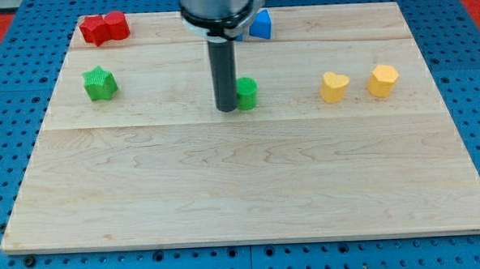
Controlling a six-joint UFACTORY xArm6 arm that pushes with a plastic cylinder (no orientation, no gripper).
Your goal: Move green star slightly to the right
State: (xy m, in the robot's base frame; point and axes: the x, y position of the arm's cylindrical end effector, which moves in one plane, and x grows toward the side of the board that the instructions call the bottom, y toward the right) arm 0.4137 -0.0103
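No claw fitted, nothing held. My tip (227, 108) touches a green block (246, 94), well right of the green star-shaped block (100, 84). Circle to the star's left side, nudge gently.

Blocks spread across the board (242, 191)

The star (100, 84) lay at the view's left; my tip (227, 109) stood mid-board against another block (246, 93); two blocks (334, 87) (383, 80) sat right.
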